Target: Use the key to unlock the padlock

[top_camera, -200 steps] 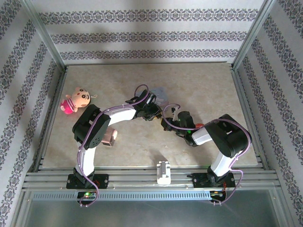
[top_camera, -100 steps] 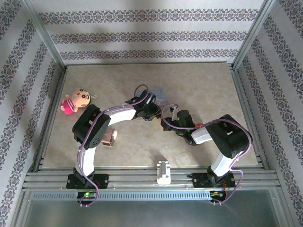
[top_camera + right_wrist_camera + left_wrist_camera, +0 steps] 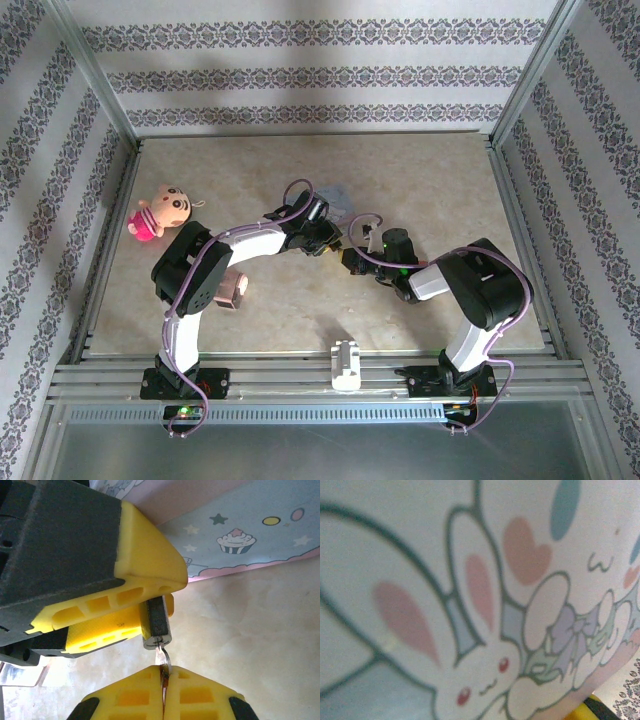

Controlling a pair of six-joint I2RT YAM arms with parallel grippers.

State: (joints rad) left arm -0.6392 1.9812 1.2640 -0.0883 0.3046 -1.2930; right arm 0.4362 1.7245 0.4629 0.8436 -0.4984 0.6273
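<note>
Toy [image 3: 160,212]: plush doll at the left side of the table [image 3: 450,180], well apart from the work.
Left gripper [image 3: 327,242]: over mid-table, just in front of the tin [image 3: 250,525]; its yellow fingers [image 3: 150,555] are clamped on the padlock [image 3: 155,622].
Padlock: gripped between those fingers, long axis near upright in the right wrist view, keyhole end pointing down toward the right gripper [image 3: 163,681].
Key [image 3: 163,656]: straight below the padlock, blade in line with the lock's long axis, tip touching its lower end; how deep it sits I cannot tell.
Right gripper: fingers pressed together on the key's head, directly under the lock, so this is the arm placed to do the turning.
Next move, as I judge it: push along that shared axis if the key is not seated, then rotate the wrist about it while the left gripper holds firm.
Risk: the thin key may slip or bend if the two axes drift apart.
</note>
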